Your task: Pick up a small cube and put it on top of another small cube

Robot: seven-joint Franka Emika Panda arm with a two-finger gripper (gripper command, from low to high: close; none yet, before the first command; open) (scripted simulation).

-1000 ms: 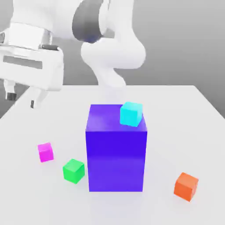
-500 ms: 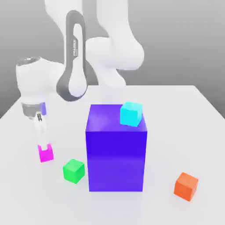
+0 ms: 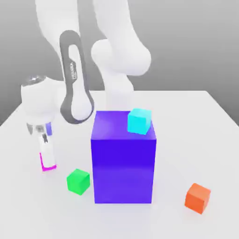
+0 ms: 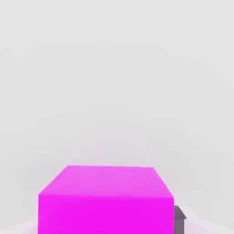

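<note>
A small magenta-pink cube (image 4: 106, 201) sits close before the camera on a pale white tabletop (image 4: 117, 82), its top face and one side face in view. A dark finger (image 4: 179, 218) of the gripper stands just beside the cube's lower edge.

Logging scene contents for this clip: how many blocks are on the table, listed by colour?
magenta-pink small cube, at the gripper: 1
green small cube: 1
orange small cube: 1
cyan small cube, on top of the big block: 1
blue-violet big block: 1
Total: 5 blocks, 4 small and 1 big
</note>
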